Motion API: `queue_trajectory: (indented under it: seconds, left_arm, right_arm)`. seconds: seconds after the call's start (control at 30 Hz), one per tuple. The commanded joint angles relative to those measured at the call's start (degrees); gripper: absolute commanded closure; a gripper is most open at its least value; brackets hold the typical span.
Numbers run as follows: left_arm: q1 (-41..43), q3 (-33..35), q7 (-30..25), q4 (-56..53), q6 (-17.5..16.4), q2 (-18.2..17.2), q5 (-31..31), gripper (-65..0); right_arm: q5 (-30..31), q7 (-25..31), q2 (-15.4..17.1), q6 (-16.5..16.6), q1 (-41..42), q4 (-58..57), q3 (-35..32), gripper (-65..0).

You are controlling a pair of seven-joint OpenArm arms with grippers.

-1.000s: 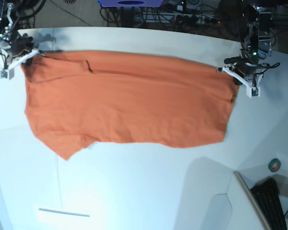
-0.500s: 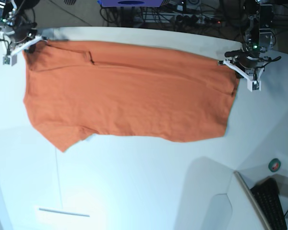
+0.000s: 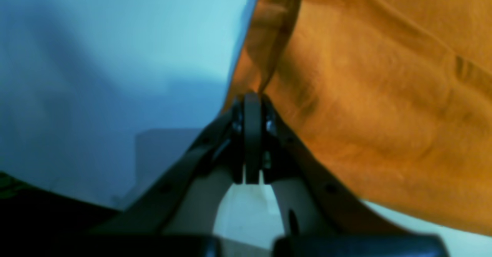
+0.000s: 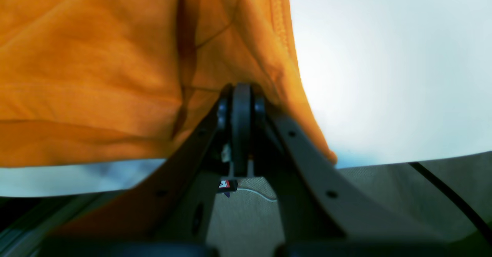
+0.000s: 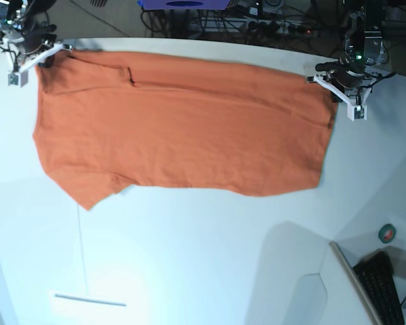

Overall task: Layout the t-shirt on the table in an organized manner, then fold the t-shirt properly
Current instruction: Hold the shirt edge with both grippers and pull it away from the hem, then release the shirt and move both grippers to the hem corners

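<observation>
Both pincers are working as a pair: we are holding the t-shirt (image 5: 179, 128) by its far edge, one corner each, so the cloth is spreading wide and flat over the surface (image 5: 203, 257) for folding. Our left pincer (image 5: 344, 95) is clamped fully shut on one corner of the fabric, and our right pincer (image 5: 32, 59) is pinching the opposite corner just as tightly. Most of the shirt is lying on the surface.
</observation>
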Motion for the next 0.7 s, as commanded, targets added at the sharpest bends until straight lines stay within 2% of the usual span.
queue_trajectory:
  seconds: [0.0, 0.13, 0.2, 0.33, 0.53, 0.67]
  left_arm:
    - [-0.1, -0.6, -0.9, 1.6, 0.5, -0.9, 0.3, 0.0]
    - [0.1, -0.6, -0.8, 4.6, 0.5, -1.0, 0.3, 0.0]
    - [0.1, -0.7, 1.3, 5.9, 0.5, -1.1, 0.3, 0.0]
    - [0.1, -4.0, 5.8, 9.6, 0.5, -0.8, 0.2, 0.0]
    - [0.2, -8.6, 6.3, 12.6, 0.3, -1.0, 0.3, 0.0]
    - [0.0, -11.4, 6.3, 12.3, 0.2, -1.4, 0.5, 0.0]
  right_arm:
    - [-1.1, -1.9, 0.4, -0.8, -1.1, 1.3, 0.1, 0.0]
    - [-1.1, -1.9, 0.4, -0.8, -2.0, 4.9, 0.1, 0.0]
    - [-1.1, -2.0, 0.4, -0.8, -2.4, 6.3, 0.1, 0.0]
    - [-1.1, -2.0, 0.4, -0.8, -2.1, 7.2, 0.1, 0.0]
    - [-1.1, -1.9, 0.9, -0.8, -0.5, 11.1, 0.1, 0.0]
    - [-1.1, -2.0, 3.7, -0.4, 4.7, 14.4, -0.4, 0.0]
